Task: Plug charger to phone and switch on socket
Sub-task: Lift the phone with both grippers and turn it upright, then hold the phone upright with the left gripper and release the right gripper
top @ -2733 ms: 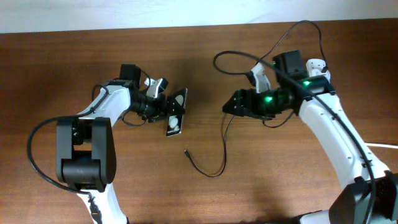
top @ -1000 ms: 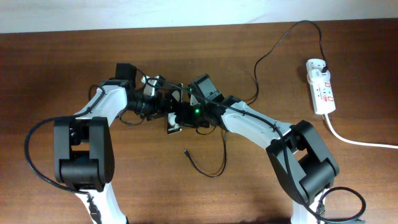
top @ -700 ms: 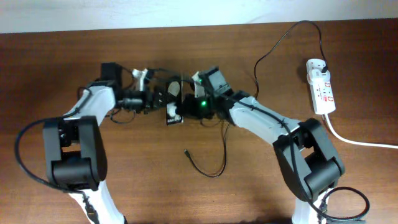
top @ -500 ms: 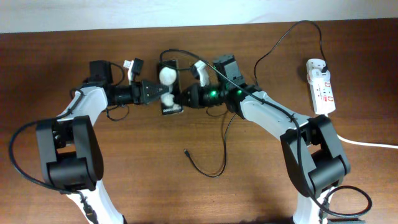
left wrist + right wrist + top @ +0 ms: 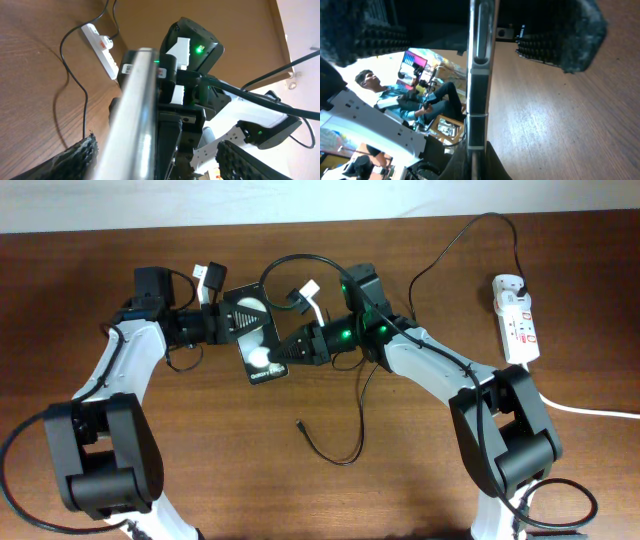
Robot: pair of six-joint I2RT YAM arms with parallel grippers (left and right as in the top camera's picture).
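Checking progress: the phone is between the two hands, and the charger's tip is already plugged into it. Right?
No. The overhead view shows the charger's tip lying loose on the table, apart from the phone. The phone is indeed between the left hand and right hand.

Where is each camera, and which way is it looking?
Overhead: above the table, looking down at the left arm, right arm, phone and power strip.
Left wrist: on the left arm, looking past the open left fingers at the phone's edge and the right arm.
Right wrist: on the right arm, looking along the right gripper, shut on the phone, toward the left fingers.
Shared: overhead and left wrist both show the power strip.
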